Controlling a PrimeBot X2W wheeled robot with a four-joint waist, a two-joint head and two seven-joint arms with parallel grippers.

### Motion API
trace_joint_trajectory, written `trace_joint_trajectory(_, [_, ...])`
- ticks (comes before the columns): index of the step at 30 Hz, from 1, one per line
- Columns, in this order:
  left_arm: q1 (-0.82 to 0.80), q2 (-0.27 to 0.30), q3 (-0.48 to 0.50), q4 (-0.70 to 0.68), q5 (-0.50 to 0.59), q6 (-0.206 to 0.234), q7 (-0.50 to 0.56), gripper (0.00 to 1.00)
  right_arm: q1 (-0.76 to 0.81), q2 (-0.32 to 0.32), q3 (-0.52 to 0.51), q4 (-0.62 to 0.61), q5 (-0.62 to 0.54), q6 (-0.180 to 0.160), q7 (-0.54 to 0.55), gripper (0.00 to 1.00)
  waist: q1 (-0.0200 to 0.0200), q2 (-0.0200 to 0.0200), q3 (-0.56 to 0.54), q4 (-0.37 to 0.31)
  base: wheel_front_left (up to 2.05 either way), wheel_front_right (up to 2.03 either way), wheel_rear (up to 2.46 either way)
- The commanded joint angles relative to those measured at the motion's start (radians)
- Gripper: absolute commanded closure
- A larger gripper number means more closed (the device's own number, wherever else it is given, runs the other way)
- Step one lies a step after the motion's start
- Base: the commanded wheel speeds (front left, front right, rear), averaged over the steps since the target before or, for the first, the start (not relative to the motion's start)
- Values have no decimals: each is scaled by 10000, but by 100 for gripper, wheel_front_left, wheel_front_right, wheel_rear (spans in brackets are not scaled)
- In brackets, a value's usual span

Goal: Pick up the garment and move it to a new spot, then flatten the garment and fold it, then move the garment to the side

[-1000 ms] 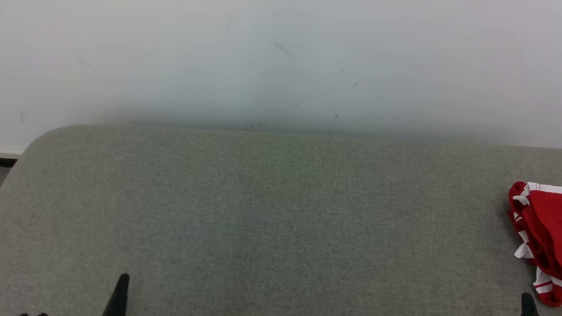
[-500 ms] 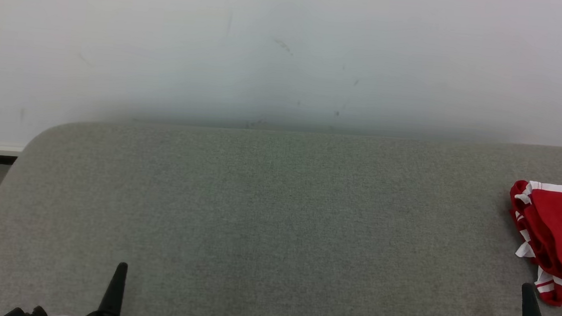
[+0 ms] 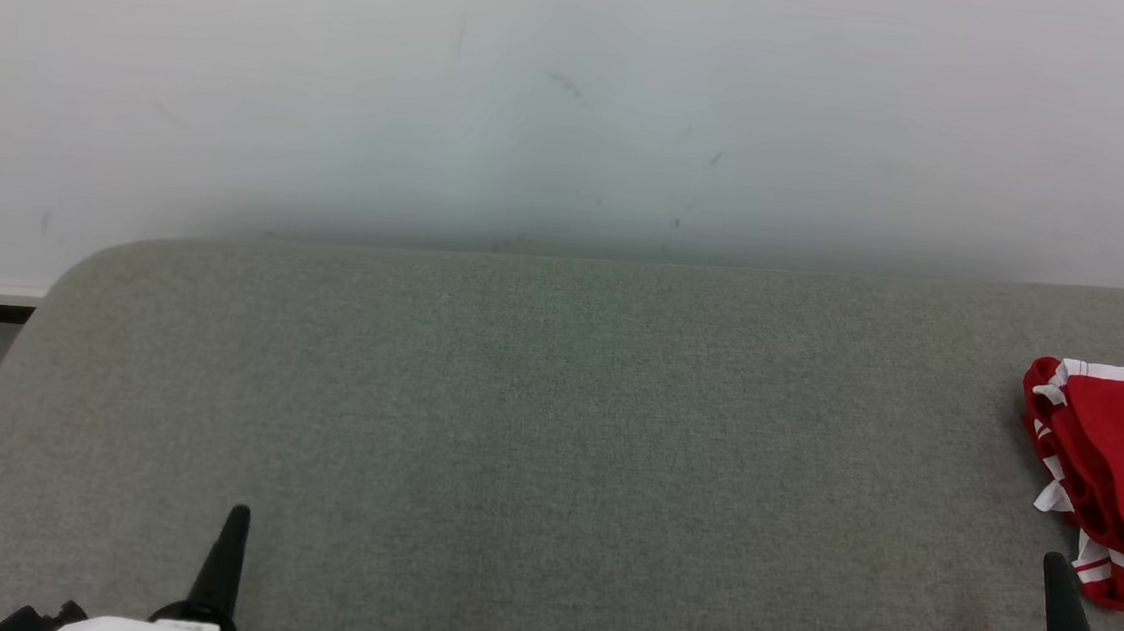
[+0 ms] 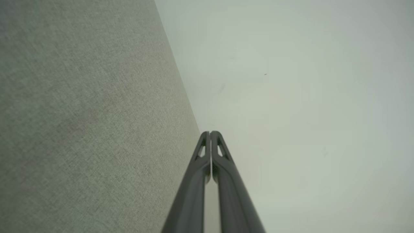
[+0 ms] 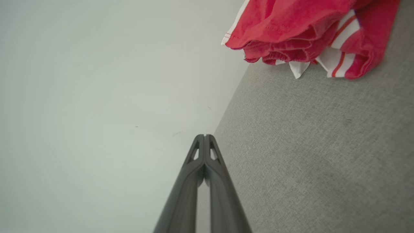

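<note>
Garment: red jersey shirt, lying in a loose layered bunch at the far right of the grey fabric-covered tabletop, partly cut off by the head view's right edge. White-striped sleeve end pokes out on the near side and a white band runs along the far edge. No printed graphic can be made out. Layers look stacked but rumpled, not squared. Judgement: whether this is the untouched starting heap or a rough fold already set aside cannot be told. If it is the start, everything remains: pick up, relocate, flatten, fold, move aside. Right gripper: jaws clenched together on nothing, tip just beside the sleeve end, not touching the cloth as far as the right wrist view shows. Left gripper: jaws likewise pressed together and empty, well apart from the garment, over bare fabric. Broad middle of the tabletop is free for spreading. Pale wall stands behind. Containers: nothing serves as one, and the garment rests directly on the tabletop.
</note>
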Motion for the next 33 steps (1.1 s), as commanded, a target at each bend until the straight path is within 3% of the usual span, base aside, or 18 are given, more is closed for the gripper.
trace_joint_trajectory(1, [-204,94,80,-10,-358,-59,57,100,-169,-113,-45,-10,294,-14,77,100,-1,0,9,2,0,0,0])
trace_joint_trajectory(33, [-678,74,480,157,-2729,-314,731,100,-579,-130,-81,85,2989,-20,699,100,-1,0,179,38,0,0,0])
